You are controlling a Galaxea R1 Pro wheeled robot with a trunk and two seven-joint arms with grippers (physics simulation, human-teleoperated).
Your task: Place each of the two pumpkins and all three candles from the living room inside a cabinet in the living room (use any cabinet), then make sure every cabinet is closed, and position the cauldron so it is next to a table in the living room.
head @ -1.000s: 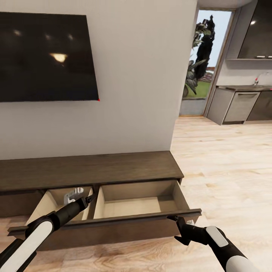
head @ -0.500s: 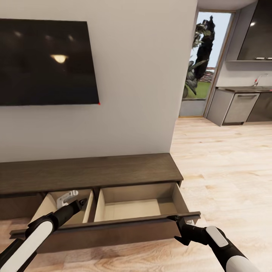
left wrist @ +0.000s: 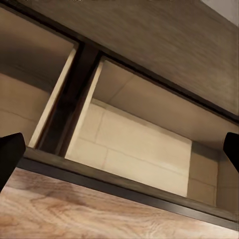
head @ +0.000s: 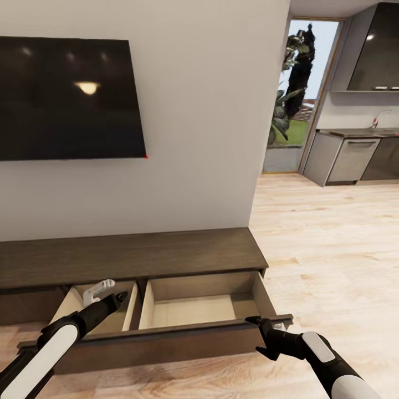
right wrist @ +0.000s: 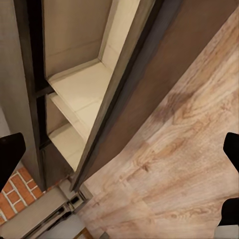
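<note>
Cabinet (head: pixel 133 257) drawers stand open before you; your left gripper (head: pixel 117 299) and right gripper (head: pixel 260 324) fingers spread wide, holding nothing.

The cabinet (head: pixel 133 257) stands against the wall (head: pixel 205 111), low on the floor (head: pixel 332 238). A TV (head: pixel 66 97) hangs on the wall above the cabinet's left part. Two drawers are pulled out toward the near side: the left drawer (head: pixel 119 305) and the right drawer (head: pixel 191 307), side by side, sharing one long front (head: pixel 166 341). The left gripper (head: pixel 113 299) is over the left drawer. The right gripper (head: pixel 260 327) is at the right end of the front, not touching it. To the right of the wall, far behind, is a doorway (head: pixel 302 94) with a plant (head: pixel 293 77) beyond it, and further right the kitchen counter (head: pixel 354 152).
</note>
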